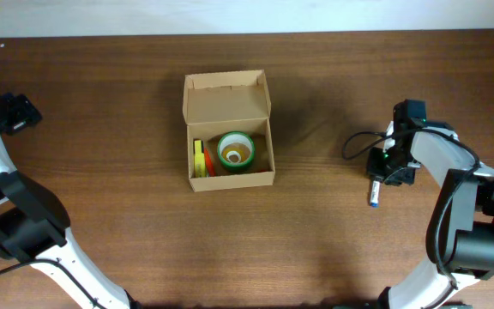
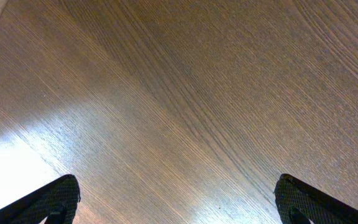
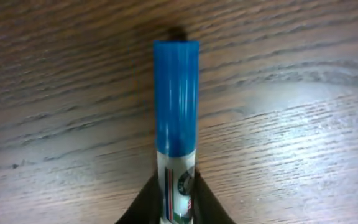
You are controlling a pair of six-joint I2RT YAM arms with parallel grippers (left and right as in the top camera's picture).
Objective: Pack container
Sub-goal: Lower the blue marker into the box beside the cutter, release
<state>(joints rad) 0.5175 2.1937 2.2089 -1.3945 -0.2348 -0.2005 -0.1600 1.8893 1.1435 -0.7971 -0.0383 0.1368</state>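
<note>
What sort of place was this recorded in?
Likely a robotics lab bench: a brown wooden table, black-and-white robot arms at both sides, and an open tan cardboard box holding a green tape roll.

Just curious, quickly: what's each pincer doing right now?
Left pincer: open, empty.
Right pincer: closed on the blue-capped marker.

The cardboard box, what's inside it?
Inside the cardboard box sits a green tape roll. Beside it are yellow and orange things, too small to name. They cover the box floor, so anything underneath is hidden.
</note>
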